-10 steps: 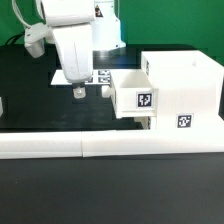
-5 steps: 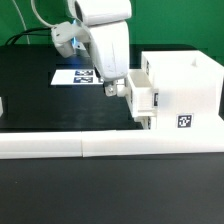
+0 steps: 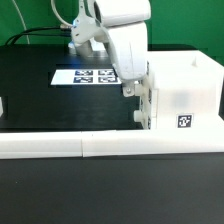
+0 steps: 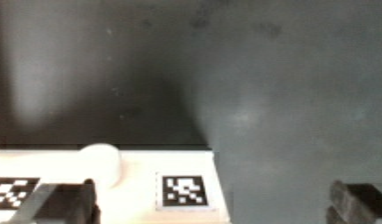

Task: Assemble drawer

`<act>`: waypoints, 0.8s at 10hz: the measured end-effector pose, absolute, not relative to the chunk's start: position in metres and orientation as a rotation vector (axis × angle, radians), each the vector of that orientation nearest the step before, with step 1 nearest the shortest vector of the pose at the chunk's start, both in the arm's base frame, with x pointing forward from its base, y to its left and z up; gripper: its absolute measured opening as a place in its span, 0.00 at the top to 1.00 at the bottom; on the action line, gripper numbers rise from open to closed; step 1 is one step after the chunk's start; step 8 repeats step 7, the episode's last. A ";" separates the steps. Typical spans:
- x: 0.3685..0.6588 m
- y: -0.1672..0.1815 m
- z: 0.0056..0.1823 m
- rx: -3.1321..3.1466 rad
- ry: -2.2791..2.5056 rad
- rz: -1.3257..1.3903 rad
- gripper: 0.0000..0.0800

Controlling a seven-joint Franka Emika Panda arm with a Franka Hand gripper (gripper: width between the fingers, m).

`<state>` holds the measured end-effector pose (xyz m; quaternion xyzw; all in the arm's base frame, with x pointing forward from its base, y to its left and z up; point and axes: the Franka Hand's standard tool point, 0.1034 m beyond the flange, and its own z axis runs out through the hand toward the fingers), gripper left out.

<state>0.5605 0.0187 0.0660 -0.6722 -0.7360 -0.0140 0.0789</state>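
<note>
Gripper (image 3: 133, 88) open, holding nothing, against one tray (image 3: 147, 104) with one knob (image 4: 99, 158) in one housing (image 3: 185, 92).

The drawer (image 3: 180, 95) stands on the surface (image 3: 30, 95) at the exterior view's right. The hand (image 3: 136, 90) is against its knobbed front. The marker board (image 3: 82, 77) lies behind, and the wall bar (image 3: 80, 146) lies in front.
</note>
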 end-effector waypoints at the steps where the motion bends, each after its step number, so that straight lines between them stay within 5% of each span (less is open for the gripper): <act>1: 0.560 0.016 0.065 -2.015 -2.200 -0.039 0.19; 8: 0.537 -0.008 0.054 -2.387 -1.967 -0.114 0.19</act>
